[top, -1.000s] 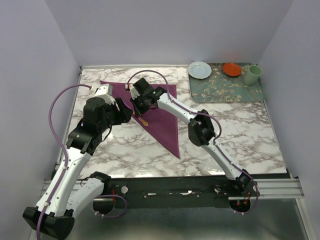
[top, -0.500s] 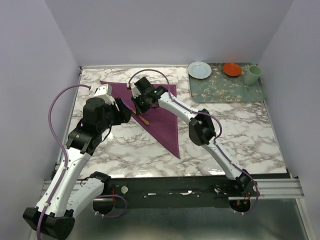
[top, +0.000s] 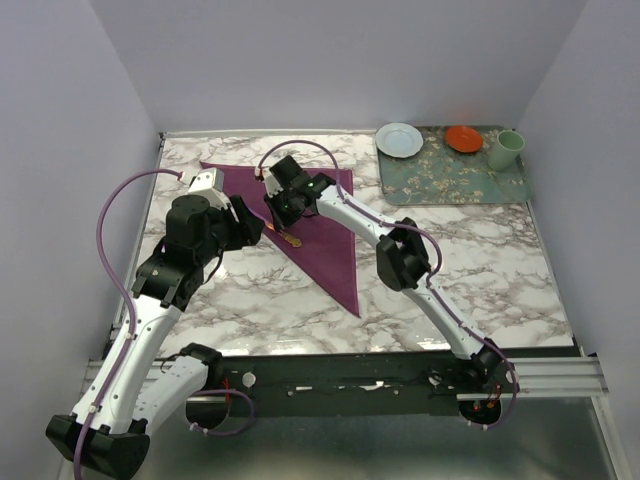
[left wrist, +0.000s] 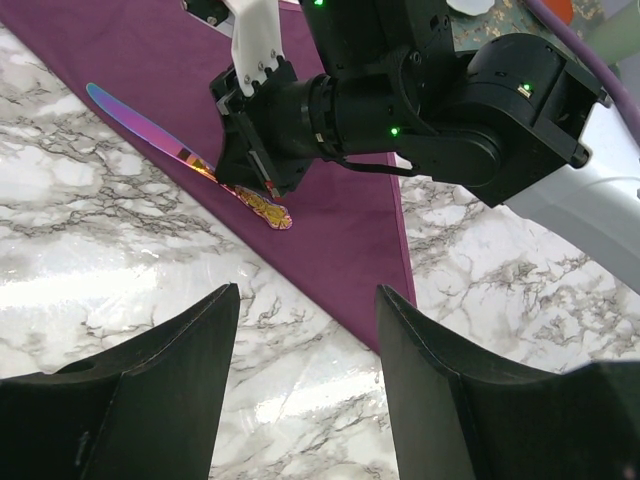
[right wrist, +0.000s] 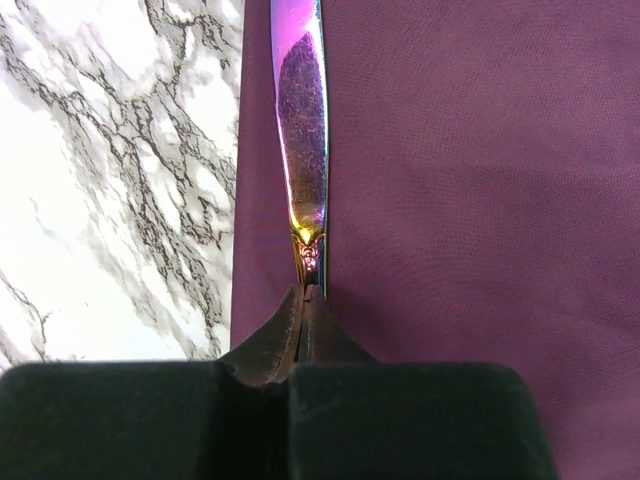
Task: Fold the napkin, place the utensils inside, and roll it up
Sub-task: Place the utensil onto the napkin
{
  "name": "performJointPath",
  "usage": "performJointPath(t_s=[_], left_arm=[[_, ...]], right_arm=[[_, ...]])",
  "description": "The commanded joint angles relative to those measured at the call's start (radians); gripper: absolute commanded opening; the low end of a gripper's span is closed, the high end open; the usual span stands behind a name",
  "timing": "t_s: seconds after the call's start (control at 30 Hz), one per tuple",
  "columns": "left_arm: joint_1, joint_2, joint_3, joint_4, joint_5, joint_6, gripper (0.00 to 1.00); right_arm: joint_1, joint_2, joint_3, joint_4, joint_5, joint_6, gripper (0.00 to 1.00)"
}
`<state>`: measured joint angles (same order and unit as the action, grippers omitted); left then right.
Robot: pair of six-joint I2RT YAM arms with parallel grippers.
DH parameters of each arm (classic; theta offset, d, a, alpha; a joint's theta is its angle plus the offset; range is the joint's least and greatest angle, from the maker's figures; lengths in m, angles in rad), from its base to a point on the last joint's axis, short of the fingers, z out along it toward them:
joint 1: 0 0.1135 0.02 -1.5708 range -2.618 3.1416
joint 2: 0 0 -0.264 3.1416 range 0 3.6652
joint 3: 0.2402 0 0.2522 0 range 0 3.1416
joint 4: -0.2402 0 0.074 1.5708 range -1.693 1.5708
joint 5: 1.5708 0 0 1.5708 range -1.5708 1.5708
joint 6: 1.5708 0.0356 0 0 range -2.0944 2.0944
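The plum napkin lies folded into a triangle at the table's back left. The knife rests on it just inside its left folded edge, the iridescent blade pointing far-left and the gold handle end near. My right gripper is shut, its tips pinching the knife where the blade meets the handle, and the knife shows between the fingers. My left gripper hovers open over bare marble just left of the napkin, nothing between its fingers.
A green floral mat at the back right carries a white plate, an orange dish and a green cup. Purple walls close the back and sides. The right arm's links stretch across the napkin.
My right gripper has shifted slightly to the right with the knife, staying shut. The left arm has not moved.
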<state>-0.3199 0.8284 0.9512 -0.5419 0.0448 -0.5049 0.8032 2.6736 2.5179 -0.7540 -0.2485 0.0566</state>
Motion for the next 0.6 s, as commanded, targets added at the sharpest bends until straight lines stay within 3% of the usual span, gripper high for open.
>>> performJointPath(t_s=[0.0, 0.07, 0.13, 0.57], left_arm=[[0.008, -0.006, -0.006, -0.006, 0.000, 0.005, 0.66], [0.008, -0.009, -0.008, -0.004, 0.003, 0.002, 0.66], [0.008, -0.014, -0.012, -0.006, 0.003, 0.000, 0.66], [0.012, -0.020, -0.017, 0.000, 0.013, -0.006, 0.66]], right_arm=[[-0.002, -0.020, -0.027, 0.008, 0.020, 0.015, 0.07], [-0.004, -0.023, -0.042, 0.004, 0.020, 0.012, 0.21], [-0.002, -0.020, -0.050, -0.002, 0.025, 0.008, 0.26], [-0.001, -0.009, -0.045, -0.036, 0.094, -0.015, 0.38]])
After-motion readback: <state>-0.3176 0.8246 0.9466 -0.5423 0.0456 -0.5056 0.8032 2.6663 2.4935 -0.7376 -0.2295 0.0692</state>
